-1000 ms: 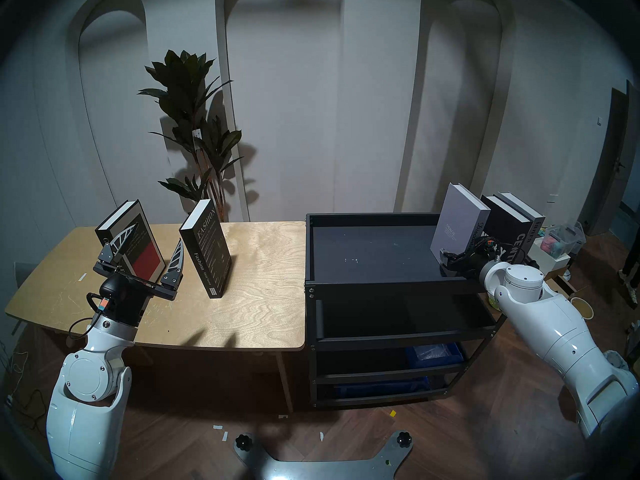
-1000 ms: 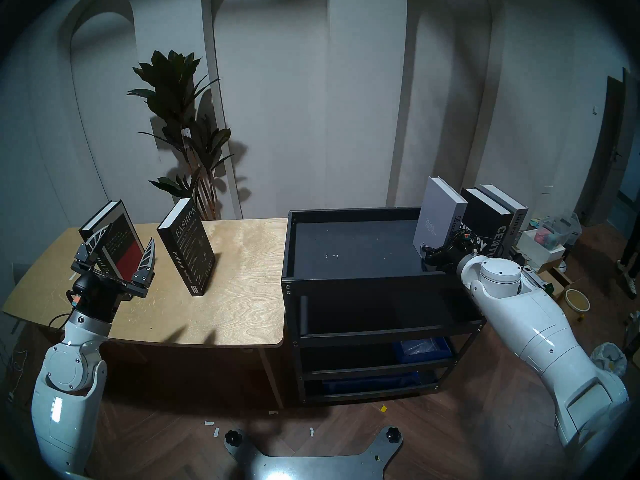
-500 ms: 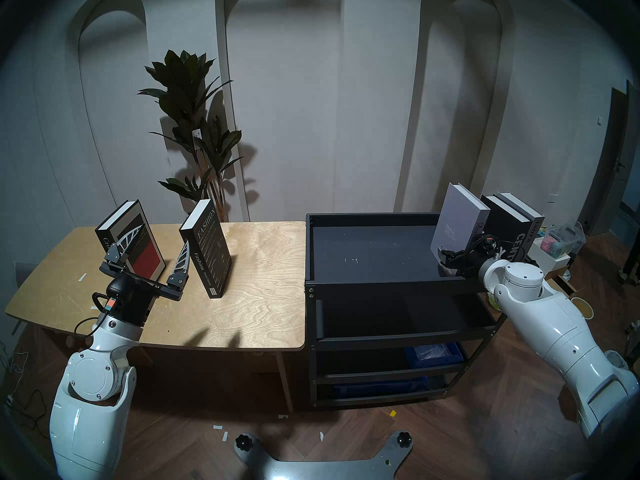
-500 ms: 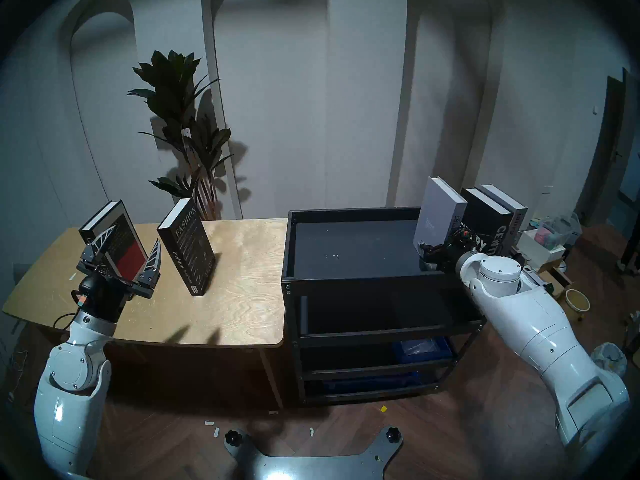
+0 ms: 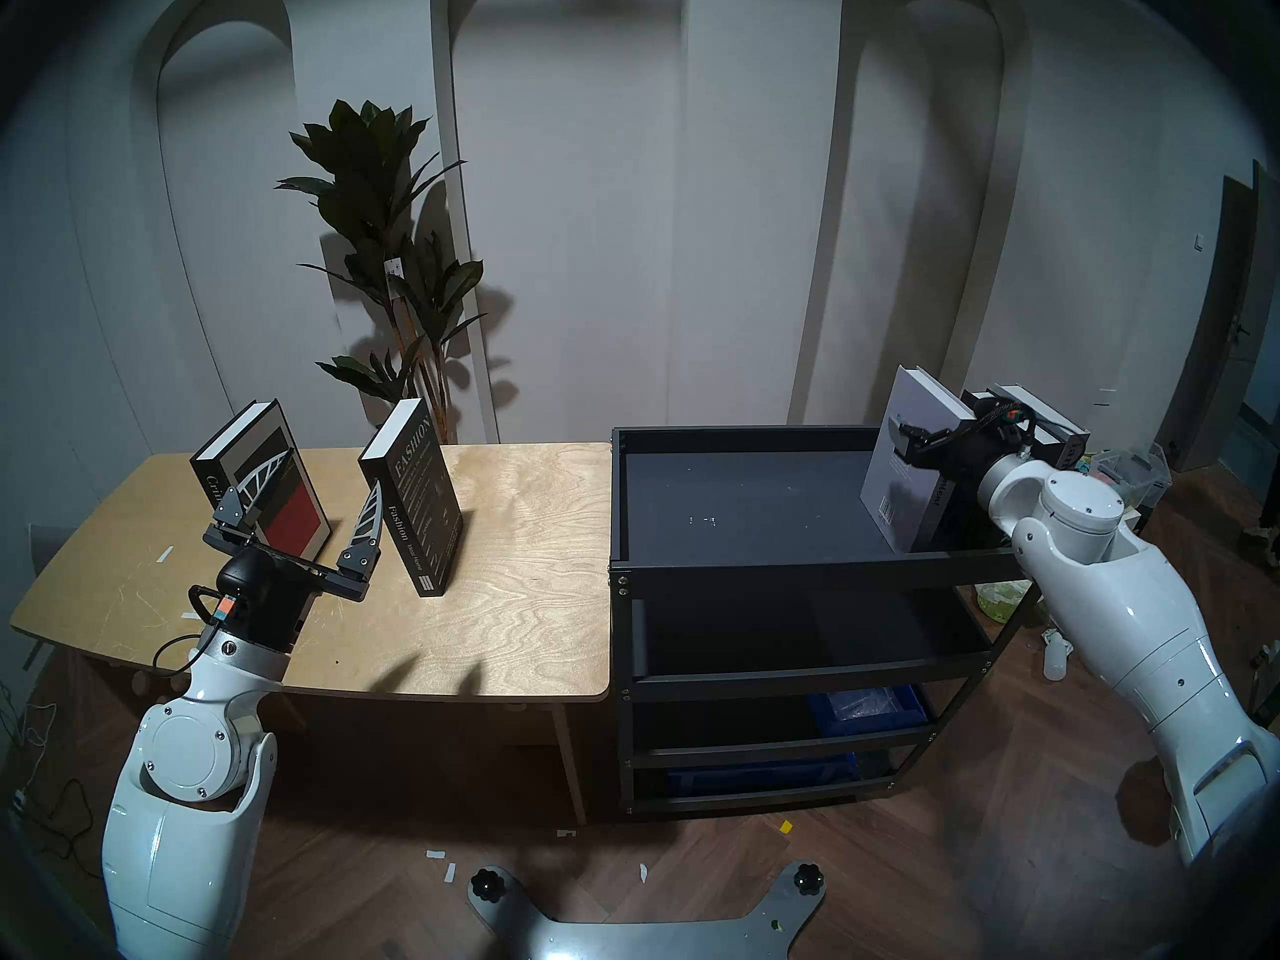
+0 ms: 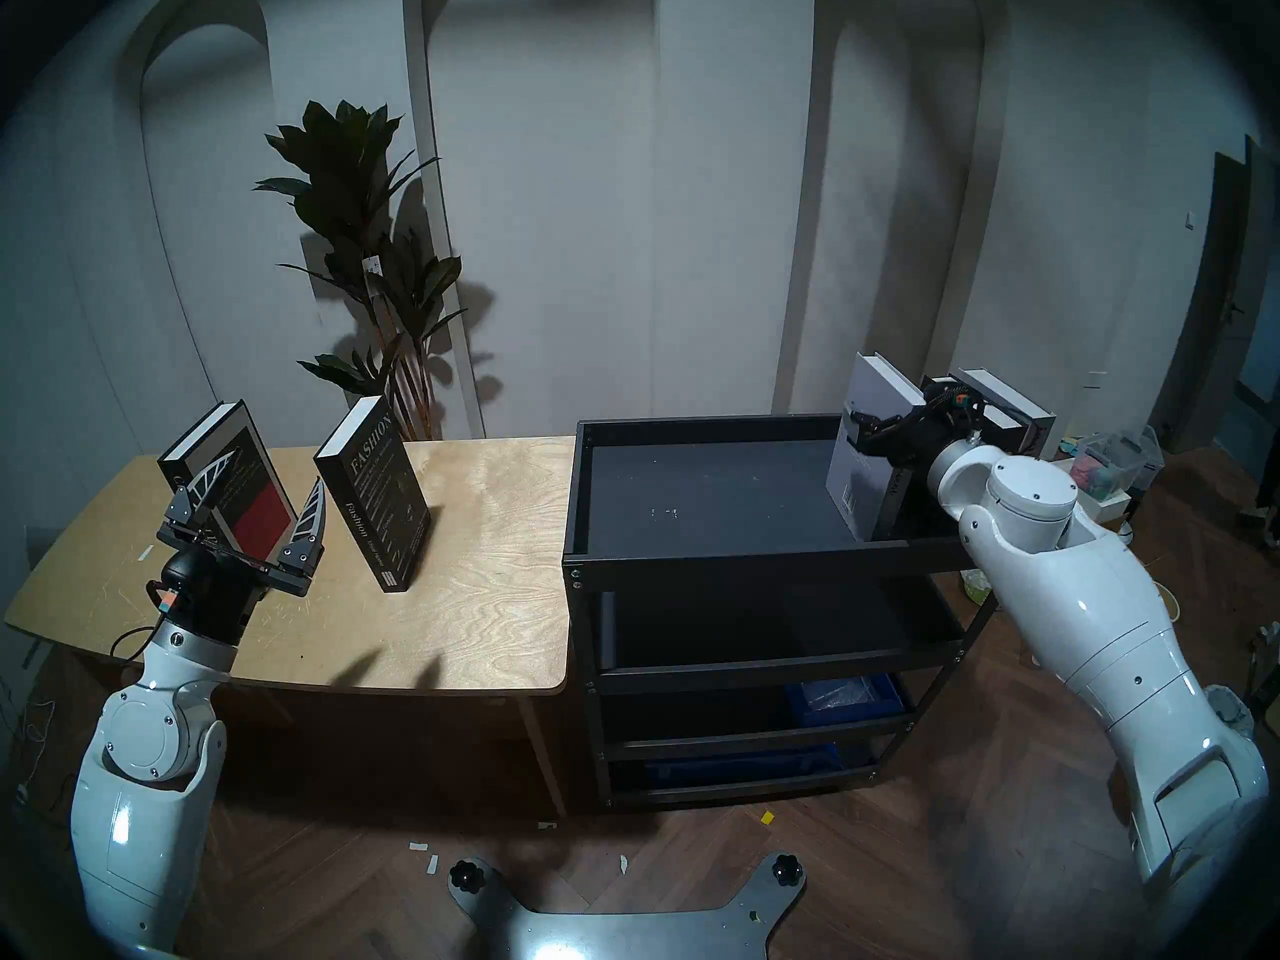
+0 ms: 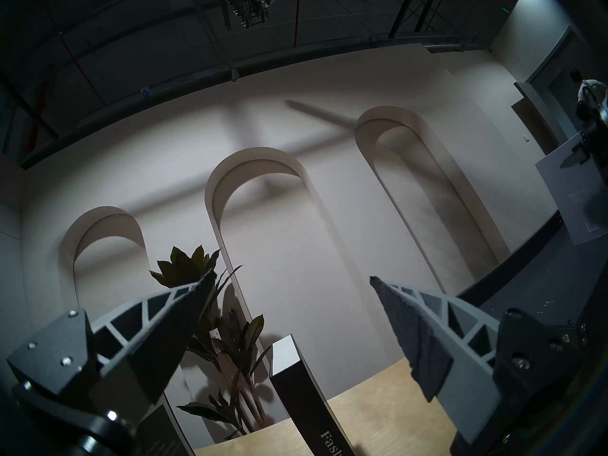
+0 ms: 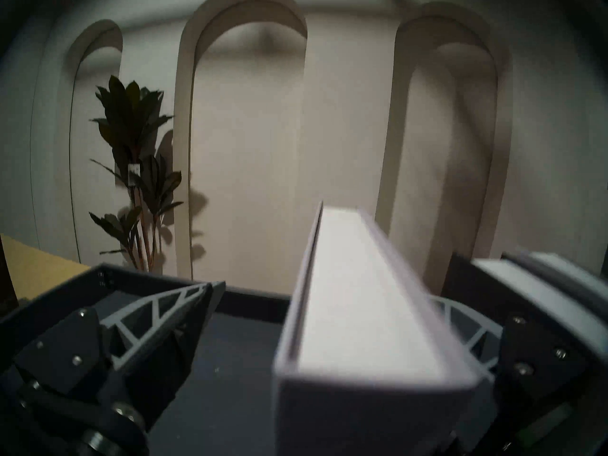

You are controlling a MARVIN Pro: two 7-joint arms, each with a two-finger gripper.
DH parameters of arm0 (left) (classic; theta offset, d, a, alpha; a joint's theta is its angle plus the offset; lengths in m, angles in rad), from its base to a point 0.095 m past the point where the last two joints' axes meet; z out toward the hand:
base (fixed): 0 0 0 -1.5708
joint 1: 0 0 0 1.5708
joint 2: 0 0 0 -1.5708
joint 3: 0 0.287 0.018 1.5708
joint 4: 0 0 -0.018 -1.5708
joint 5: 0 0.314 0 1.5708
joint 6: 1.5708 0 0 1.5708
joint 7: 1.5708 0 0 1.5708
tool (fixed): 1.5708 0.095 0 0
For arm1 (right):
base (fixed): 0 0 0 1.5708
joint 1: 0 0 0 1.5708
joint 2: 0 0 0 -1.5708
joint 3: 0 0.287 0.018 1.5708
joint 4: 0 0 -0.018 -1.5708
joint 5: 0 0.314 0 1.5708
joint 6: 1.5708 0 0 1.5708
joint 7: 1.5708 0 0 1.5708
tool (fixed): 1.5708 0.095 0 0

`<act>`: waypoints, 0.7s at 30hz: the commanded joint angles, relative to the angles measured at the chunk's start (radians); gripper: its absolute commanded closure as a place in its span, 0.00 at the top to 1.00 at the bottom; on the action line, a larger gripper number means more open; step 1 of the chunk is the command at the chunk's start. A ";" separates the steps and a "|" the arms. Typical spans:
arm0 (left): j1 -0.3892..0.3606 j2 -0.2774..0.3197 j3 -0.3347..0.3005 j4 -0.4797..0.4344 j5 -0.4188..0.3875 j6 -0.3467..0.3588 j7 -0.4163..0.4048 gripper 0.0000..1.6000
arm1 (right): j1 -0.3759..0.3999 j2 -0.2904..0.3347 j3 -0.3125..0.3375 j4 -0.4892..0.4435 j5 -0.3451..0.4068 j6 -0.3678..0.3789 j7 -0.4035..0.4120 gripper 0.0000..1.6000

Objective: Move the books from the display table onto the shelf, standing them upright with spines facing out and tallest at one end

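Books: two on table (image 5: 526, 522), three on shelf (image 5: 762, 515)

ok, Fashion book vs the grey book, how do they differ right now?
The Fashion book is black and stands on the wooden table; the grey book is pale and already stands on the black cart. The Fashion book stands alone, while the grey book has the right tool straddling its top. Both stand upright.
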 commanded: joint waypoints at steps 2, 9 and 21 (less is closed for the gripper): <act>-0.017 0.005 0.007 -0.021 -0.002 -0.002 -0.002 1.00 | -0.061 0.046 0.117 -0.147 0.041 -0.036 -0.031 1.00; -0.006 0.012 -0.012 -0.024 -0.013 -0.008 -0.002 1.00 | -0.060 0.021 0.158 -0.221 0.067 -0.060 -0.039 1.00; 0.076 0.031 -0.120 0.012 -0.030 -0.033 -0.019 1.00 | -0.101 -0.082 0.067 -0.414 0.133 -0.071 -0.037 1.00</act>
